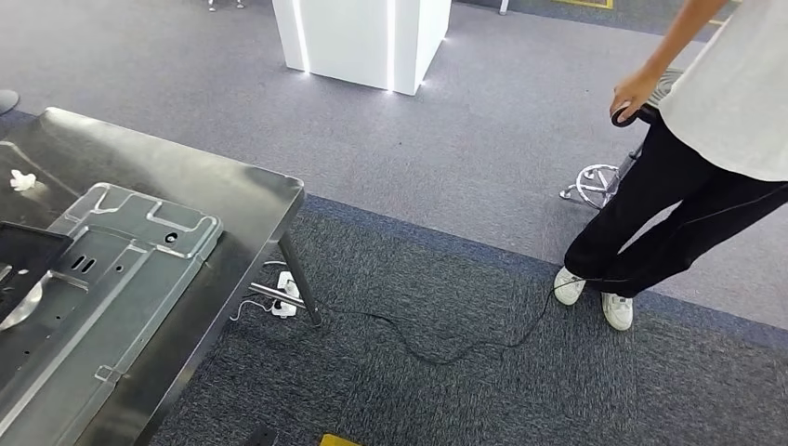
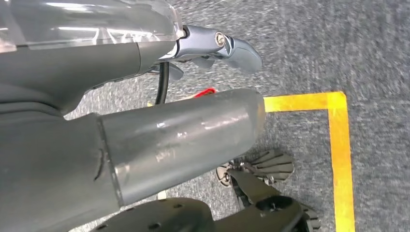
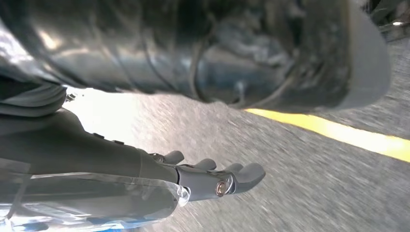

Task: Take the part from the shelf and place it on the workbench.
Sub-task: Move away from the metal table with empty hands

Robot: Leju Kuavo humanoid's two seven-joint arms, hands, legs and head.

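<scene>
A large stamped sheet-metal part (image 1: 111,279) lies flat on the steel workbench (image 1: 242,190) at the left of the head view, reaching to the table's near edge. A dark flat object (image 1: 23,265) rests on the part's left side. My left hand (image 2: 212,72) hangs over grey carpet in the left wrist view, thumb and fingers stretched out, holding nothing. My right hand (image 3: 212,176) also hangs beside my body over the carpet, fingers straight and apart, with nothing in it.
A person (image 1: 688,158) in a white shirt and black trousers stands at the right, one hand on a dark object. A black cable (image 1: 437,348) runs across the carpet to a power strip (image 1: 286,299) under the bench. A white pillar (image 1: 362,37) stands behind. Yellow floor tape (image 2: 338,145) marks the carpet.
</scene>
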